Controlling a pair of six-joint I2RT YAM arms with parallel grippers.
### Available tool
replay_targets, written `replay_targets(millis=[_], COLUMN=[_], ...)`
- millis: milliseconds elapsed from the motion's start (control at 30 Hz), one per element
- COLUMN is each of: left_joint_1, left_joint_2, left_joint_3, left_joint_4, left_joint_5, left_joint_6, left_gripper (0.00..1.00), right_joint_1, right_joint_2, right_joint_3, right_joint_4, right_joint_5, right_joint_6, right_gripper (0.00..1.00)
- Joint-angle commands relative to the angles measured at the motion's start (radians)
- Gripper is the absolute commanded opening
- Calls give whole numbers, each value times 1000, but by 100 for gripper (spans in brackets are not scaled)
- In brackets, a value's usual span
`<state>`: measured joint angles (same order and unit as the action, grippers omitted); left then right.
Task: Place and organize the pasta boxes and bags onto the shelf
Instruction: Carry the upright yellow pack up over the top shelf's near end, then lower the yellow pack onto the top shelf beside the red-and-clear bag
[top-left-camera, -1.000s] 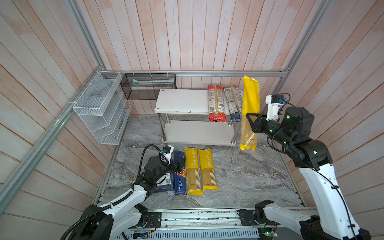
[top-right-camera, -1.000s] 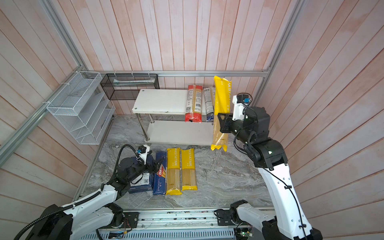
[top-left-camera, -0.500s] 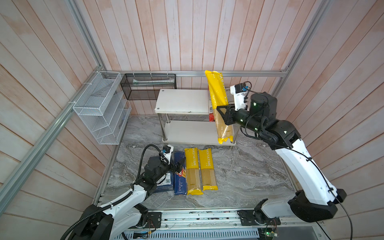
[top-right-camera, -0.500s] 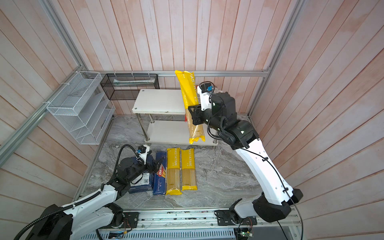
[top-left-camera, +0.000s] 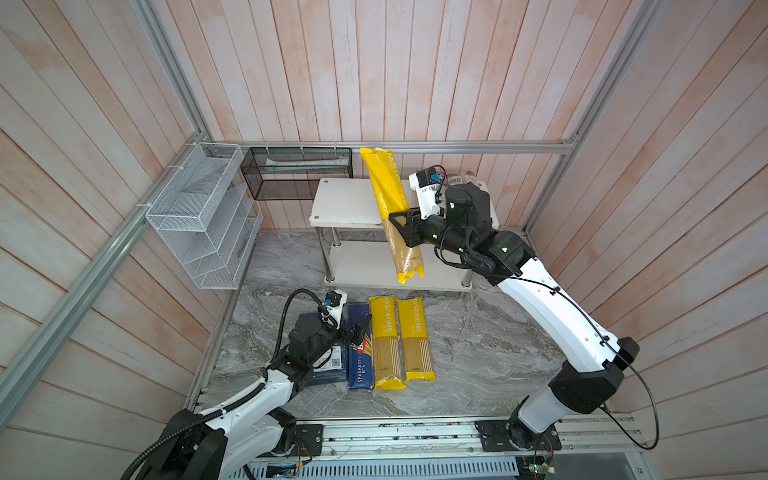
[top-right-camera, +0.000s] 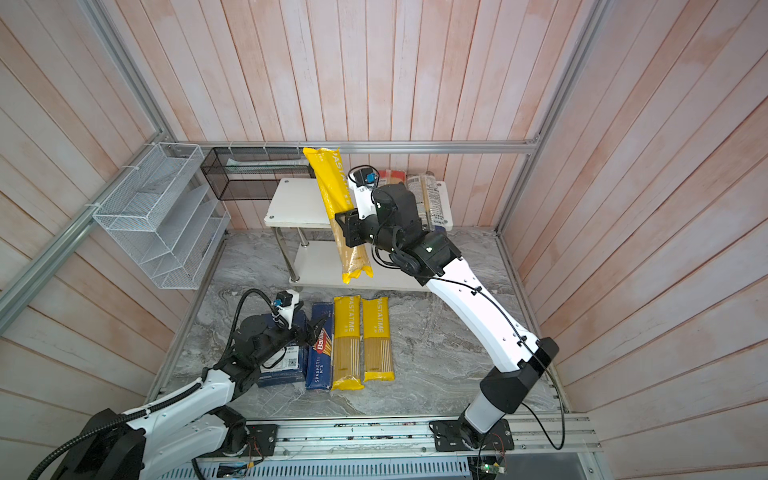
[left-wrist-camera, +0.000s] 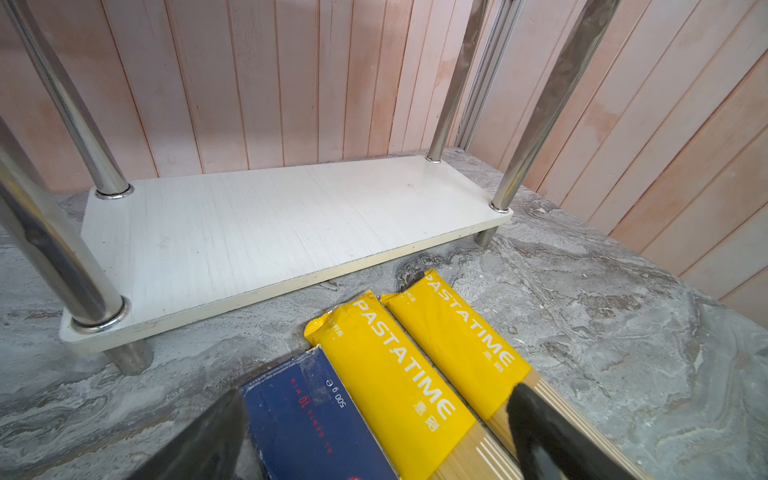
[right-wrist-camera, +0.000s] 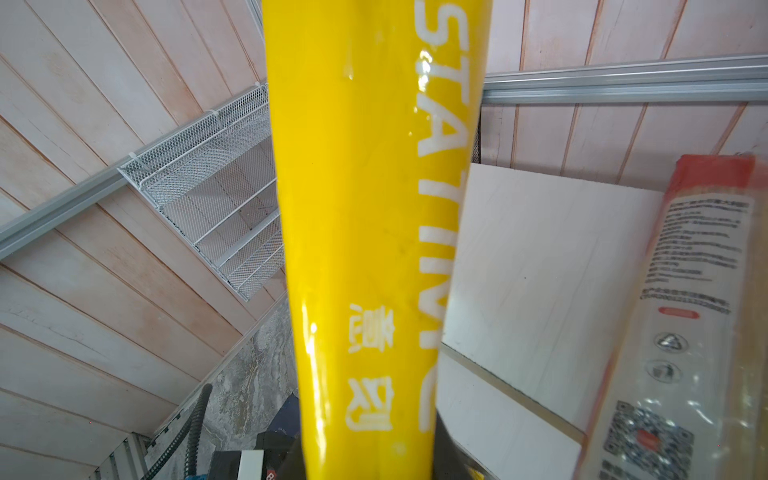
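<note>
The yellow PASTATIME bag (top-left-camera: 390, 195) hangs in the air over the front of the shelf (top-right-camera: 291, 205). My right hand (top-left-camera: 402, 227) is clenched on it a little below mid-length. Its long axis stands close to upright, with the top end leaning toward the back wall and the left, and the lower end dangling in front of the lower board (left-wrist-camera: 270, 224). That axis is what the next move turns on. The red-ended bag (top-right-camera: 390, 176) and the blue-ended bag (top-right-camera: 430, 199) already lie flat on the top board at its right end, running front to back, so I judge the held bag must be tipped down to match them. The bare stretch of board lies to the left of them, just beyond the hand. I cannot tell how high the bag's lower end is above the board's front edge. The right arm is plainly the nearer one. My left hand (top-left-camera: 360, 332) is released and low over the tabletop (top-left-camera: 478, 353), its fingers spread above the narrow box (top-left-camera: 359, 365). Beside that box are two more yellow bags (top-left-camera: 386, 345), and the wide box (top-left-camera: 328, 368) sits half under the left arm.
</note>
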<state>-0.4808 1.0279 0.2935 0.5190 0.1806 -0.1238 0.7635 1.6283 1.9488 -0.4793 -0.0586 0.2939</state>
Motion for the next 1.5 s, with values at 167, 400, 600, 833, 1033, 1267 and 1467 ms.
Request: replay_targets(millis=[167, 400, 600, 833, 1033, 1267, 1467], left_joint_1=[-5, -5, -5, -5, -5, -5, -6], left_joint_2=[-26, -21, -20, -19, -20, -20, -28], left_joint_3=[-2, -1, -2, -1, -2, -1, -3], left_joint_4=[1, 6, 5, 6, 7, 6, 1], left_joint_5=[-9, -1, -5, -2, -1, 0, -4], left_joint_6=[10, 7, 10, 9, 9, 9, 10], left_gripper=[100, 100, 100, 100, 100, 100, 100], right_joint_1=[3, 3, -11, -41, -75, -100, -113], right_joint_2=[74, 179, 242, 275, 281, 298, 303], right_joint_3=[169, 303, 380, 410, 410, 402, 378], right_joint_4=[213, 160, 152, 162, 168, 162, 185], right_joint_5=[5, 58, 65, 59, 54, 66, 77], right_joint_6=[18, 9, 10, 35, 62, 90, 117], right_gripper=[13, 13, 13, 13, 13, 13, 13])
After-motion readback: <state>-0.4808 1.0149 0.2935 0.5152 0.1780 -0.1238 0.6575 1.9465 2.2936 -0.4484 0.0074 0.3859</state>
